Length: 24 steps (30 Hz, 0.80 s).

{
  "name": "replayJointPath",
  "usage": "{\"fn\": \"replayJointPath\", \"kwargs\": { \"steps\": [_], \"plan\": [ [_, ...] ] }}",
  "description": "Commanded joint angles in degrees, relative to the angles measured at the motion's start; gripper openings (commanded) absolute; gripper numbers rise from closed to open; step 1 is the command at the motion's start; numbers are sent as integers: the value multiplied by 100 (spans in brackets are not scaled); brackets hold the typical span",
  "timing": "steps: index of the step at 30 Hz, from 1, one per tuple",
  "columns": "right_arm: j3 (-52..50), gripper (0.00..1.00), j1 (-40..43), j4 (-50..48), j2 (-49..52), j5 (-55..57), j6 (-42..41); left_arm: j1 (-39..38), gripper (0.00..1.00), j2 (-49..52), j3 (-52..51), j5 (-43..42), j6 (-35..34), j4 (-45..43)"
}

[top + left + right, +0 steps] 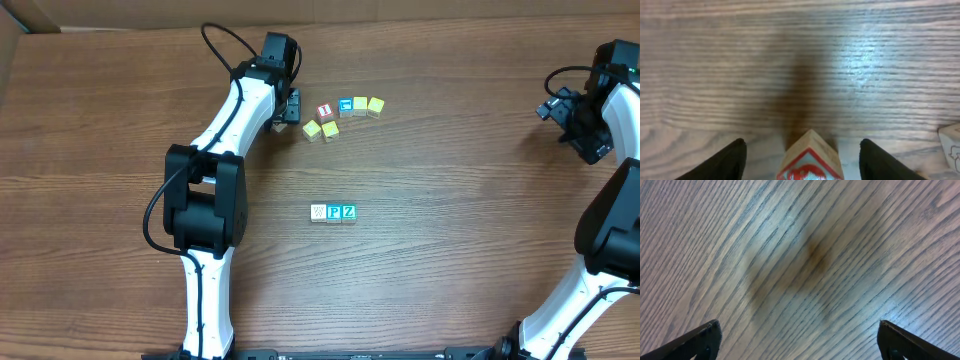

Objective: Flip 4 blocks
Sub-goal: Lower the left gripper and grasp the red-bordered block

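Observation:
A wooden block with a red-framed face [810, 161] lies between the fingers of my left gripper [802, 144], one edge pointing away from the camera. The jaws are open, with a gap on each side of the block. From overhead this gripper [289, 107] is at the back, left of a cluster of cubes, and it hides the red block. Three blocks stand in a row mid-table: a whitish one [319, 212], a blue "P" [334, 212] and a teal "Z" [348, 212]. My right gripper [557, 109] hovers open at the far right, with only bare wood between its fingers [799, 326].
Behind the row is a cluster of a red "1" cube [324, 111], a blue cube [346, 105] and several yellow cubes [368, 104]. A pale cube's corner [952, 142] shows at the right edge of the left wrist view. The left arm [215, 150] runs down the table's left side.

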<state>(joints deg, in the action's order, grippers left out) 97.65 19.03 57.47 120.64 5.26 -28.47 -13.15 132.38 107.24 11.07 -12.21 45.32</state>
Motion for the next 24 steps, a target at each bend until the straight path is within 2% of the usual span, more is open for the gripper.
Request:
{"fn": "replayJointPath", "kwargs": {
  "steps": [1, 4, 7, 10, 13, 24],
  "plan": [
    [101, 100, -9, -33, -50, -4, 2, -20, 67, 103, 37, 131, 326, -179],
    [101, 100, -9, -33, -50, -2, 2, -20, 65, 103, 37, 87, 323, -210],
    [101, 100, -9, -33, -50, -4, 2, -20, 59, 103, 37, 92, 323, -199],
    [101, 100, -9, -33, -50, -2, 2, -22, 47, 103, 37, 90, 317, -125],
    [101, 100, -9, -33, -50, -2, 2, -22, 42, 103, 37, 90, 299, -66],
    [101, 100, -9, -33, -50, -2, 2, -37, 38, 103, 37, -105, 304, 356]
  ]
}}
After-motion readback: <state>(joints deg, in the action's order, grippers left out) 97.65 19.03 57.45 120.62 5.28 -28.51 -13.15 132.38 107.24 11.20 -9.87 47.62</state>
